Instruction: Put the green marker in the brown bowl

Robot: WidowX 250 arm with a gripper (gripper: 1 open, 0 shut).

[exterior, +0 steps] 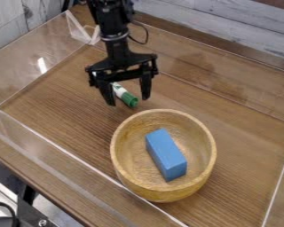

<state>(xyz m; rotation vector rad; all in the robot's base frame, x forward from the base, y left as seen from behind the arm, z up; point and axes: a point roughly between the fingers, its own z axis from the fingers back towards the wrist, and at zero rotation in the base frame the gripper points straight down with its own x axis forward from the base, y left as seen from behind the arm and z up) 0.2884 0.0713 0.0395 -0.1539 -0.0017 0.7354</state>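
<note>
In the single camera view, the gripper (123, 87) points straight down in the upper middle of the frame, its fingers (110, 94) spread wide and holding nothing. The green marker (122, 94) lies flat on the tabletop (227, 97) directly under them — between the two fingers, its long axis running diagonally toward the lower right. Its barrel is white, its lower-right end dark green. The brown bowl (132, 129) sits just below, near the marker, with a blue block (166, 153) inside.
</note>
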